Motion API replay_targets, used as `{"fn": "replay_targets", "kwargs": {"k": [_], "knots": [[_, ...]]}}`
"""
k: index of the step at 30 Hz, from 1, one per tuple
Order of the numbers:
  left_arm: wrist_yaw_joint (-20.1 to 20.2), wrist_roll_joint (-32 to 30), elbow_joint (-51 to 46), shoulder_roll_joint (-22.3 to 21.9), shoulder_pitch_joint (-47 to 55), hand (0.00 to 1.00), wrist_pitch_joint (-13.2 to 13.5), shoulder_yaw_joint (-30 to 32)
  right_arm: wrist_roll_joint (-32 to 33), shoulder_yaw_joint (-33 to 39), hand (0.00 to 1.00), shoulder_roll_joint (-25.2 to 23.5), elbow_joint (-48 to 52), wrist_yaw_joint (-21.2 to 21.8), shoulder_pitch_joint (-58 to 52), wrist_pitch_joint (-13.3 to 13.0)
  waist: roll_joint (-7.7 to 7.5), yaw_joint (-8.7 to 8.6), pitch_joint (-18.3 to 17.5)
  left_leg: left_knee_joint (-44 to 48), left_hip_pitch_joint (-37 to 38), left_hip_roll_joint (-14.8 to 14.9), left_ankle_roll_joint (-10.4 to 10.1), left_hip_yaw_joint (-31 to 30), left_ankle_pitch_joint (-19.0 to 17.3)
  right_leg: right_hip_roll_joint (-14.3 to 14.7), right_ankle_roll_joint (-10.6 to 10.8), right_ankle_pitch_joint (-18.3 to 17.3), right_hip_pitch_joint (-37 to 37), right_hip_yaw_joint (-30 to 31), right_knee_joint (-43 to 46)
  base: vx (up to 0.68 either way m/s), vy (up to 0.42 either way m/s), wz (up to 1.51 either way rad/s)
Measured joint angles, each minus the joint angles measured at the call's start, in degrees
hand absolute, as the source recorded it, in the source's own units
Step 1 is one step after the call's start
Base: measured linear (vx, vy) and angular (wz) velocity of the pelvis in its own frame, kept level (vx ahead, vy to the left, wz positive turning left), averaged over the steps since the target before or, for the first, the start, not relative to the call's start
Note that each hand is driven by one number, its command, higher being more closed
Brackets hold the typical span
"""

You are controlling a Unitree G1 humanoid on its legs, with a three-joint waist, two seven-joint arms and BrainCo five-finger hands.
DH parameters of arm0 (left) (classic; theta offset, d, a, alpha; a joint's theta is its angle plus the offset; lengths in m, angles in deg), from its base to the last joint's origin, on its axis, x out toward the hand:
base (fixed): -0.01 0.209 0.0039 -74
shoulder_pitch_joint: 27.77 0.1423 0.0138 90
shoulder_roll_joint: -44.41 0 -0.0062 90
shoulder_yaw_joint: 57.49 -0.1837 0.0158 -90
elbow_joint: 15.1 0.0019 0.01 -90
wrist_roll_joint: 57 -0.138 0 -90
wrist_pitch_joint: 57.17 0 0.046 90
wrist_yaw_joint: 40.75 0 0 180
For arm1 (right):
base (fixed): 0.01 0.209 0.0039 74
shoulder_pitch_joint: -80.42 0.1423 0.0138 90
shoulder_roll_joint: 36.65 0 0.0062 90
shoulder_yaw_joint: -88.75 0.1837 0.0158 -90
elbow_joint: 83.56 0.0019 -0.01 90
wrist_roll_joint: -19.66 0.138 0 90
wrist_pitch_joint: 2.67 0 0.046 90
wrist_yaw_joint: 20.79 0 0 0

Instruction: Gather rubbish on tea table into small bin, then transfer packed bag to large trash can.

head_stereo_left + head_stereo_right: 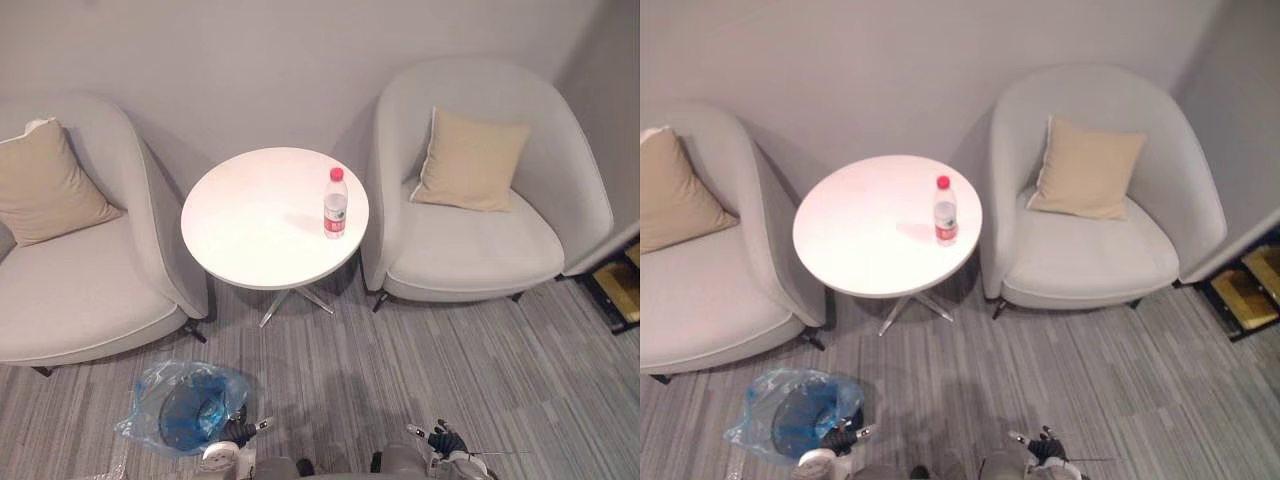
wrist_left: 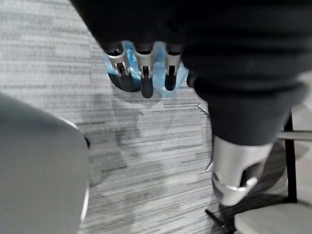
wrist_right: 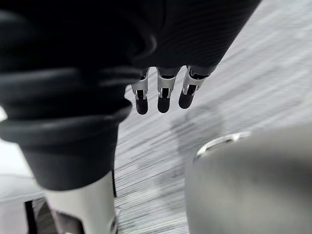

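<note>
A clear water bottle (image 1: 336, 205) with a red cap and red label stands upright near the right edge of the round white tea table (image 1: 250, 225). On the carpet in front of the table, to the left, sits the small bin (image 1: 190, 412), lined with a crumpled blue plastic bag. My left hand (image 1: 238, 432) hangs low just right of the bin, holding nothing; in the left wrist view its straight fingers (image 2: 144, 73) point toward the blue bag (image 2: 112, 68). My right hand (image 1: 440, 438) hangs low at the right, empty, with its fingers (image 3: 163, 95) relaxed over the carpet.
Two light grey armchairs flank the table, the left one (image 1: 70, 300) and the right one (image 1: 480, 250), each with a beige cushion. A low wooden rack (image 1: 620, 285) stands at the far right. Grey striped carpet lies between me and the table.
</note>
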Motion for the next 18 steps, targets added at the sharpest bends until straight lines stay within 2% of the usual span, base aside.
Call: {"fn": "replay_targets", "kwargs": {"k": [1,2,3,4,5,7,9,10,12,14,15,16,17,18], "knots": [[0.0,-0.43,-0.03,0.09,0.21,0.0,0.04,-0.02,0.0,-0.05,0.0,-0.17,0.16,-0.04,-0.01,-0.03,-0.11,-0.32,-0.11,0.16,0.67,0.87,-0.77,-0.94,-0.46,2.04,-0.1,2.34,-0.64,2.47,-5.89,0.4,-0.235,0.73],[0.03,-0.89,-0.05,0.74,0.51,0.0,0.06,0.06,-0.17,-0.3,0.0,-0.46,0.05,-0.05,-0.56,-0.03,-1.43,-0.52,-0.86,0.78,0.93,0.45,-2.86,-2.29,-1.75,2.71,-0.3,9.96,-0.18,5.84,-15.02,0.35,-0.215,0.68],[-0.05,-0.97,0.38,0.69,0.23,0.0,0.01,0.28,0.16,0.12,0.0,-0.4,-0.03,0.09,-0.68,-0.07,-1.6,-0.68,-0.87,1.13,1.47,0.61,-4.29,-3.36,-3.22,3.09,-2.24,13.17,-0.04,6.12,-14.58,0.35,-0.21,0.47],[-0.14,-1.14,0.95,-0.56,-0.03,0.0,0.03,0.8,-0.07,0.16,0.0,0.45,-0.23,-0.09,-0.53,-0.03,0.65,-0.35,-1.19,1.66,1.58,2.62,-4.59,-3.96,-3.84,4.4,-2.93,13.21,0.83,5.01,-14.57,0.33,-0.191,0.3],[-0.07,-1.62,1.08,-1.94,0.08,0.0,0.06,2.1,-0.01,0.77,0.0,0.93,-0.44,-0.1,-0.57,-0.01,2.02,-0.4,-1.72,2.23,1.27,3.88,-4.63,-4.79,-3.8,4.91,-3.84,12.41,1.72,3.47,-15.59,0.31,-0.181,0.27],[-0.07,-2.23,1.09,-2.78,-0.08,0.0,0.0,2.79,0.14,1.71,0.0,0.92,-0.27,-0.23,-0.54,-0.06,3.03,-0.85,-1.4,4.46,1.15,5.02,-5.11,-5.59,-3.54,5.41,-4.54,11.11,4.21,1.45,-16.72,0.29,-0.192,0.5],[0.07,-2.65,-0.11,-3.2,-0.21,0.0,-0.01,4.77,0.17,1.19,0.0,0.81,0.24,-0.58,-1.08,0.0,2.65,-0.68,-1.02,15.79,-3.1,5.64,-6.81,-5.15,-3.27,5.42,-5.22,9.85,7.53,0.03,-18.37,0.19,-0.144,0.53],[0.03,-2.65,-1.28,-3.02,-0.07,0.0,0.09,5.02,0.16,-1.61,0.0,1.07,2.61,-0.91,-1.28,0.79,1.87,0.26,-0.57,23.92,-7.05,6.68,-8.75,-4.02,-3.15,5.08,-5.63,9.17,8.84,-0.71,-19.09,0.13,-0.094,0.31],[0.01,-2.61,-2.61,-2.49,0.42,0.0,0.02,4.76,0.54,-6.18,0.0,1.43,10.4,-0.57,-1.81,1.98,2.3,0.42,-0.32,29.37,-11.95,9.14,-8.33,0.15,-5.11,5.02,-5.88,8.29,10.74,-2.13,-19.8,0.12,-0.051,0.25],[0.07,-2.51,-3.9,-2.56,0.4,0.0,0.03,4.34,1.72,-6.73,0.0,1.73,17.26,-0.59,-2.71,-1.48,2.21,0.65,-0.27,24.78,-14.38,9.4,-6.75,3.35,-6.07,4.36,-5.66,8.18,11.87,-2.0,-20.47,0.13,0.033,0.07],[0.14,-2.47,-4.11,-2.45,0.42,0.0,0.2,3.62,1.53,-5.55,0.0,1.72,17.48,-1.05,-1.57,-3.71,2.09,1.09,-0.36,16.71,-14.71,7.52,-6.1,2.82,-4.74,3.42,-4.78,7.83,12.13,-1.71,-20.51,0.12,0.084,0.0],[0.14,-2.46,-4.04,-2.46,0.42,0.0,0.17,3.21,1.53,-4.8,0.0,2.05,16.37,-1.26,-0.82,-3.97,2.35,1.15,-0.46,11.83,-14.58,6.93,-6.23,2.56,-2.62,3.31,-4.24,7.61,12.23,-1.51,-20.49,0.14,0.126,-0.13],[0.2,-2.47,-3.86,-2.22,0.55,0.0,0.14,2.36,1.48,-4.02,0.0,2.7,13.05,-1.59,0.79,-4.26,2.43,1.62,-0.6,8.71,-14.17,5.91,-7.13,1.71,2.22,3.23,-3.32,7.35,12.44,-0.51,-20.45,0.13,0.119,-0.18],[0.3,-2.51,-3.37,-1.92,0.55,0.0,0.13,1.77,1.42,-3.79,0.0,2.91,10.45,-1.78,1.48,-4.07,2.23,1.6,-0.99,6.87,-12.77,4.94,-6.56,1.96,2.76,2.78,-2.51,7.61,12.95,0.54,-20.97,0.19,0.14,-0.14]]}}
